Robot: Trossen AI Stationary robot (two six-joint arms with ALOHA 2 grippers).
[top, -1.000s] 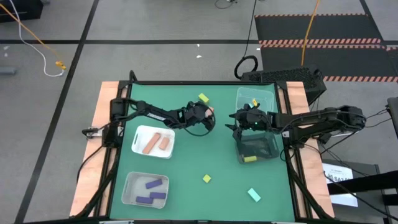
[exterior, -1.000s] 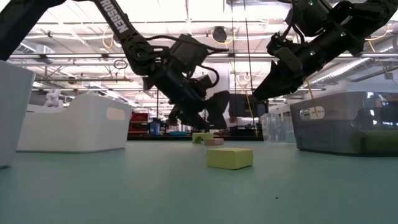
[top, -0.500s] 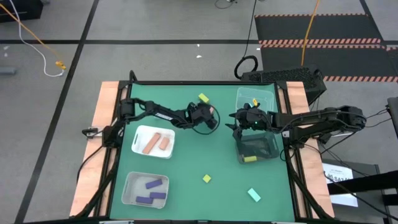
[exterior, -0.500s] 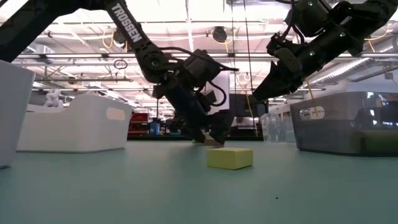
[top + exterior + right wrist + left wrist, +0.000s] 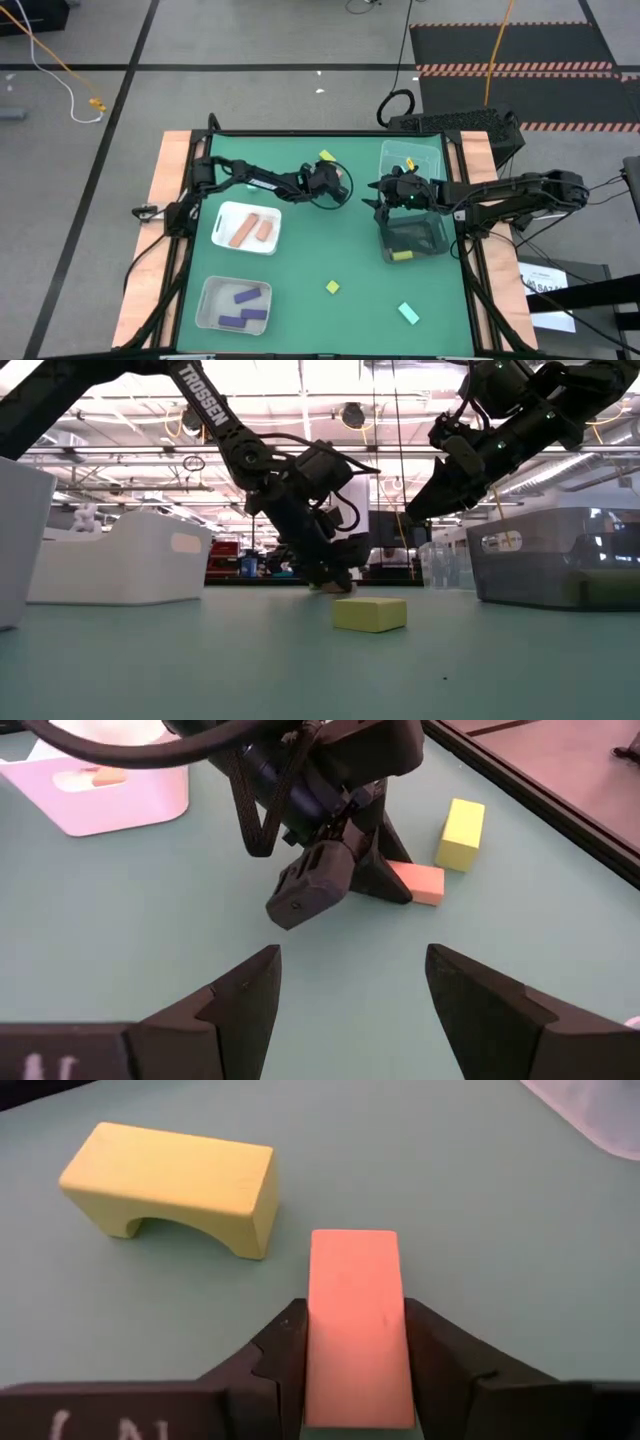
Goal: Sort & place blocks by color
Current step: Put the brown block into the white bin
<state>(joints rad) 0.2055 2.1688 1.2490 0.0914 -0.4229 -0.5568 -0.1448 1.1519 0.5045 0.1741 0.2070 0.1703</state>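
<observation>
Now left hand (image 5: 355, 1342) clamps pink block (image 5: 355, 1315).

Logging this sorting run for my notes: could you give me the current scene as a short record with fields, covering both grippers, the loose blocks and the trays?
left gripper: down at the table, fingers either side of the salmon block
right gripper: open, empty, raised near the clear trays
beside the salmon block: yellow arch block, apart from it
loose on the mat: yellow cube, mint block
white tray: two salmon blocks
other white tray: purple blocks
</observation>
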